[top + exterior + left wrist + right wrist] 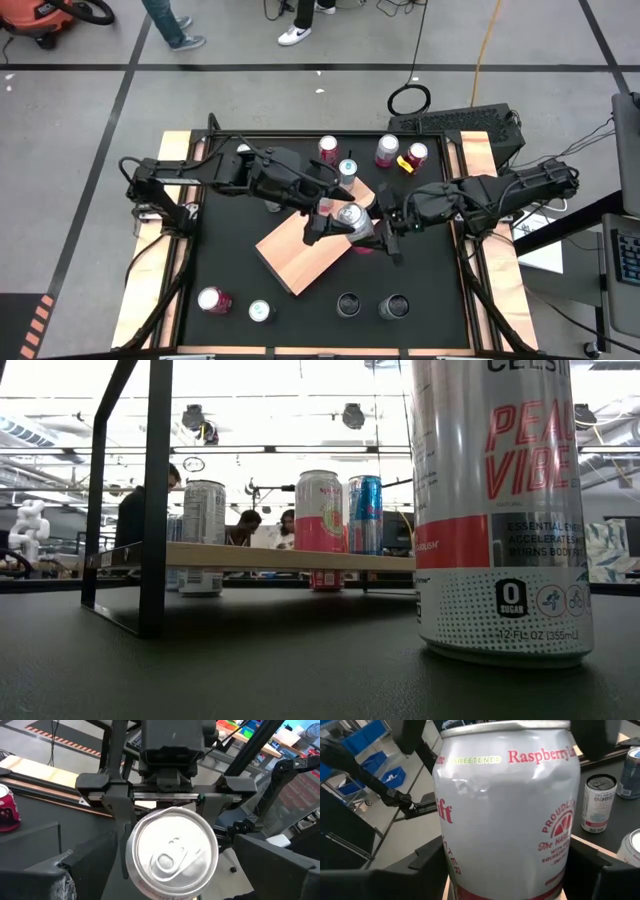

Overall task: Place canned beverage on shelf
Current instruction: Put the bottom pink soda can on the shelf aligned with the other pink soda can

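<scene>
Raspberry can (351, 216) sits mid-tabletop, over the right end of the wooden shelf (300, 252), gripped by the right end effector (372, 228) w/ fingers on both sides. Left end effector (330, 222) is just beside it on the left, fingers spread wide around the can top. Other cans: four at far edge (328, 150), two near-left (213, 300), two dark ones near-centre (349, 304).

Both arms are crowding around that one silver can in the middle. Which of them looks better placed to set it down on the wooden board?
Probably the right gripper: its fingers already clasp the raspberry can at the shelf. The left gripper is open beside it, holding nothing.
</scene>
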`<action>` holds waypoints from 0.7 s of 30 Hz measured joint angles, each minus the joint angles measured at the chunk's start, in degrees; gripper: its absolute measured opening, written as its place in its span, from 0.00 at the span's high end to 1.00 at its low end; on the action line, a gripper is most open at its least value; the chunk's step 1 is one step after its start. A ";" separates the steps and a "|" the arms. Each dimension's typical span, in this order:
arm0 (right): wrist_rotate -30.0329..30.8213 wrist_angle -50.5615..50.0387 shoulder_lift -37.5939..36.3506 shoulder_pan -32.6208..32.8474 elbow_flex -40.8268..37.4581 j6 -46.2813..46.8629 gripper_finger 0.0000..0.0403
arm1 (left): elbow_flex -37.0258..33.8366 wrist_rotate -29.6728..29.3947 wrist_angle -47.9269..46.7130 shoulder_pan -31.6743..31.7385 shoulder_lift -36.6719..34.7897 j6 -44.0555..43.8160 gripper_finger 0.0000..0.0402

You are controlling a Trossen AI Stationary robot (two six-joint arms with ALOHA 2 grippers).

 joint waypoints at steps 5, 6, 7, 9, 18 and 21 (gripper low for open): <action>0.01 -0.14 0.20 0.00 0.00 0.02 0.33 | -0.05 -0.17 -0.75 -0.23 0.72 0.04 0.00; 0.02 0.03 0.18 0.00 0.00 0.00 0.33 | -0.02 -0.17 -0.73 -0.24 0.81 0.07 0.00; 0.02 0.10 0.17 0.00 0.02 0.00 0.33 | -0.02 -0.20 -0.87 -0.28 0.93 0.07 0.00; 0.02 -0.07 0.17 0.00 0.02 0.00 0.33 | -0.02 -0.23 -0.98 -0.26 1.41 -0.17 0.00; 0.17 -0.37 0.13 -0.02 0.02 0.09 0.33 | -0.02 -2.61 -1.14 -0.28 1.46 -0.43 0.10; 0.13 -0.40 0.13 -0.02 0.02 0.07 0.33 | -0.02 -2.00 -1.09 -0.31 1.46 -0.43 0.15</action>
